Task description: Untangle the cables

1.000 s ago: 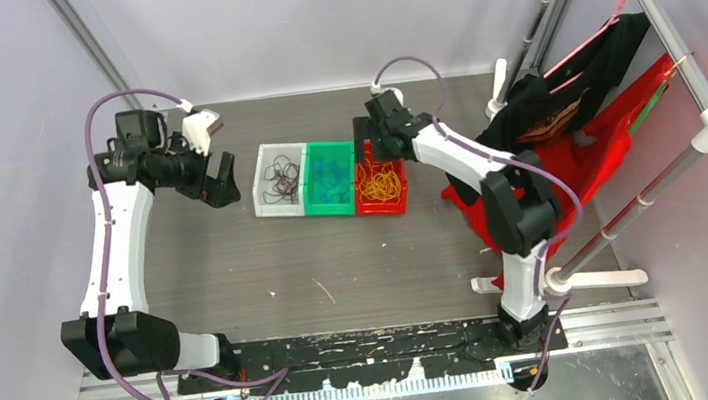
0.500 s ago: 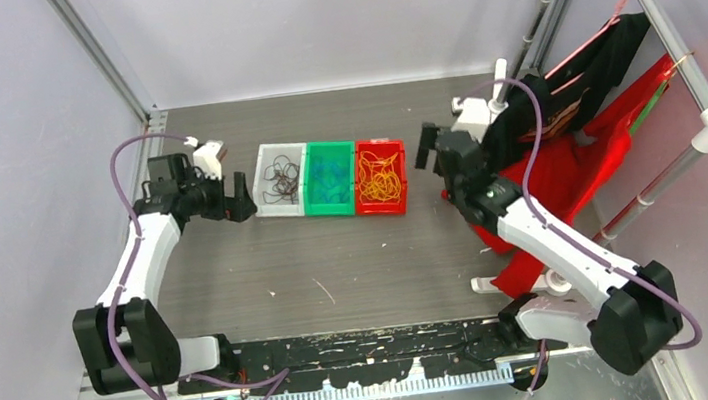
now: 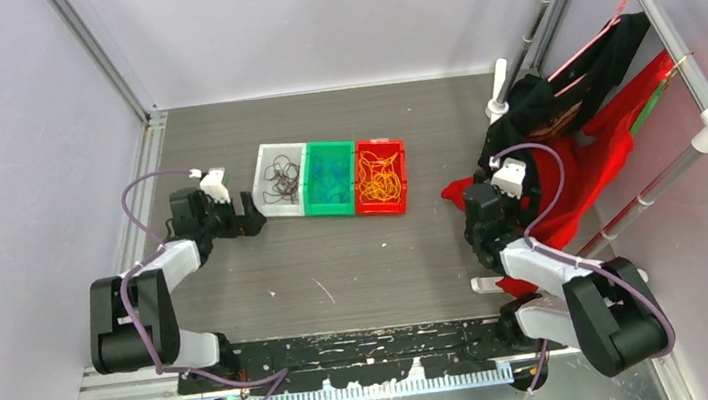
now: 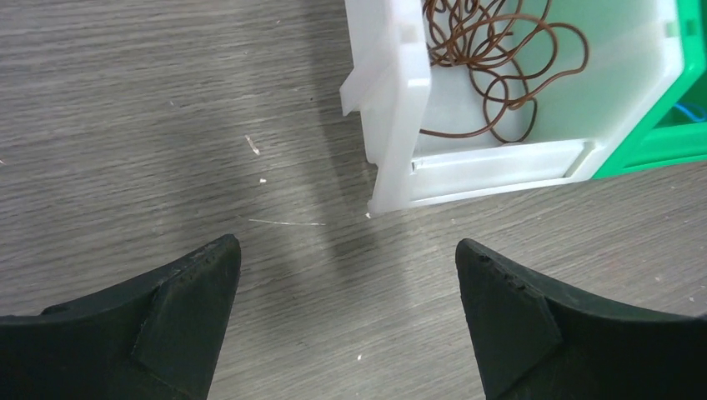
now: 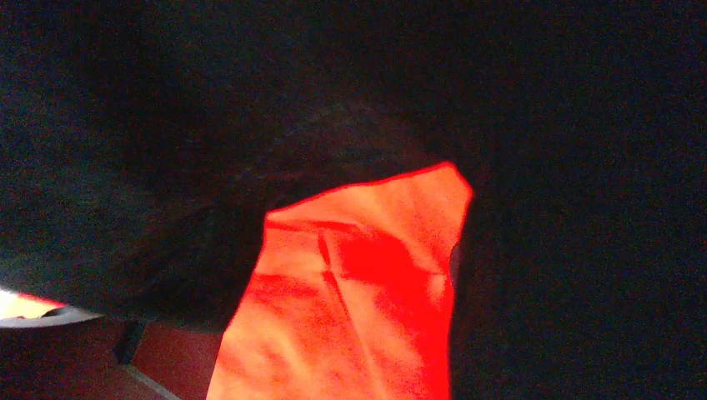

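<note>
The cables lie sorted in three joined bins. Dark brown cables (image 3: 279, 180) fill the white bin (image 3: 267, 208), blue cables (image 3: 331, 177) the green bin, and yellow-orange cables (image 3: 379, 179) the red bin (image 3: 401, 205). My left gripper (image 3: 250, 219) is low over the table at the white bin's near left corner, open and empty. In the left wrist view its fingertips (image 4: 208, 267) stand wide apart around bare table, with brown cables (image 4: 492, 67) in the white bin (image 4: 400, 125) ahead. My right gripper (image 3: 479, 208) is pressed against hanging cloth, and its jaws are lost in the dark.
Red cloth (image 3: 569, 175) and black cloth (image 3: 540, 103) hang from a rack at the right, and they fill the right wrist view as red cloth (image 5: 350, 317) and black cloth (image 5: 250, 100). A white stand foot (image 3: 486, 286) lies near the right arm. Grey walls enclose the table.
The right arm has swung away from the red bin, folding back to the right against the hanging cloth. The left arm has dropped and pulled nearer, beside the white bin.
</note>
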You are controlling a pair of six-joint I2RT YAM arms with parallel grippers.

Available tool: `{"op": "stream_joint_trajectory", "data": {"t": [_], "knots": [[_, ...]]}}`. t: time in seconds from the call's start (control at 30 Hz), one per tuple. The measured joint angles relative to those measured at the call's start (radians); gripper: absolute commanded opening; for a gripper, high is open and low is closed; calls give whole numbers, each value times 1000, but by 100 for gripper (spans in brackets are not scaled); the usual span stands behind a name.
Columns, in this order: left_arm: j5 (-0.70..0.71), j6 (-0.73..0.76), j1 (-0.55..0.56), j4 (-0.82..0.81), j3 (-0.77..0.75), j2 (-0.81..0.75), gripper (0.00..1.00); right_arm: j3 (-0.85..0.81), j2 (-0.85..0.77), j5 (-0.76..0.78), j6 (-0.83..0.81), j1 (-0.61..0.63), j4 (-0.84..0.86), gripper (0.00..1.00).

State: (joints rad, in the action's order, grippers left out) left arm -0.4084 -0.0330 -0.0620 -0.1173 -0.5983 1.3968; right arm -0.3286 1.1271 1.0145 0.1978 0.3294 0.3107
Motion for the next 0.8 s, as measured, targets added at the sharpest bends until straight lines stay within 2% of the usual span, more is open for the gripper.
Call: {"op": "stream_joint_trajectory", "data": {"t": [0.17, 0.33, 0.53, 0.8], "knots": [[8, -41, 0, -233, 120, 29, 100, 62, 56, -40, -16, -66, 152, 100], [20, -69, 0, -342, 135, 50, 100, 63, 119, -99, -28, -120, 280, 100], [36, -84, 0, -417, 144, 49, 99, 49, 213, -175, -26, -169, 377, 100], [95, -80, 0, -424, 153, 47, 99, -26, 366, -286, 6, -240, 449, 100]]}}
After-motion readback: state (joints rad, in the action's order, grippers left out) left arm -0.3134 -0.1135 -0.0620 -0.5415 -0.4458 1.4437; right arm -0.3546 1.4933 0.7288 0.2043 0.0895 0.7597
